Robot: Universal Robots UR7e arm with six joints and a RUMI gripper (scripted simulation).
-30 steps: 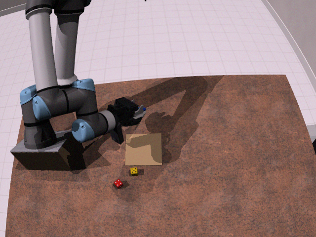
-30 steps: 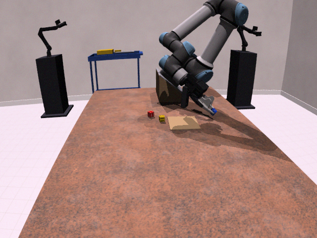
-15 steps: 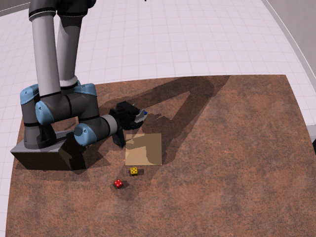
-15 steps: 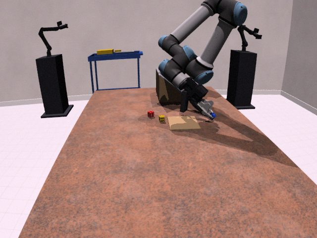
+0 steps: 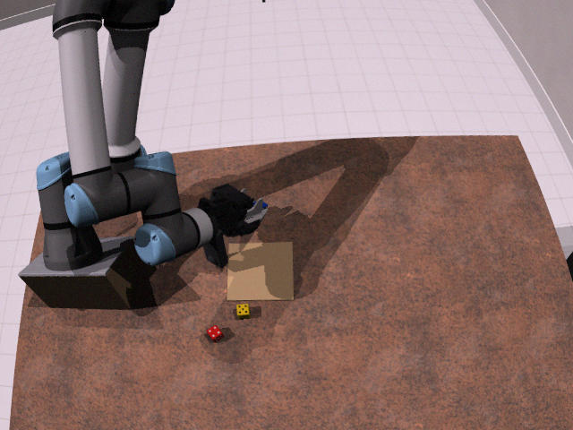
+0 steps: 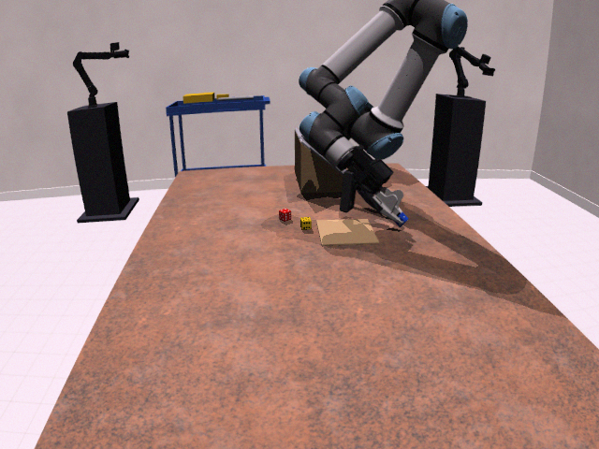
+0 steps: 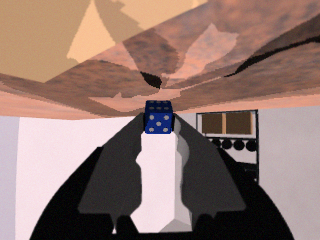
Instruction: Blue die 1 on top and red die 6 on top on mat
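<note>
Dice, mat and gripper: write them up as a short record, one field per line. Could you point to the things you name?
gripper: shut on the blue die, tilted, beside the mat
blue die [image 5: 264,205] [image 6: 403,218] [image 7: 158,123]: held in the gripper [image 5: 260,209] [image 6: 401,219] [image 7: 158,114], off the mat
red die [image 5: 214,333] [image 6: 284,214]: on the table, off the mat
yellow die [image 5: 243,310] [image 6: 305,223]: on the table, 5 on top
mat [image 5: 250,282] [image 6: 345,234] [image 7: 30,45]: no die on it

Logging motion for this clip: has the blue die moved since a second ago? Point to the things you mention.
Yes: in the exterior view the blue die [image 5: 263,205] [image 6: 403,218] [image 7: 158,123] has dropped to about level with the far edge of the mat [image 5: 247,279] [image 6: 345,236] [image 7: 30,40].
</note>
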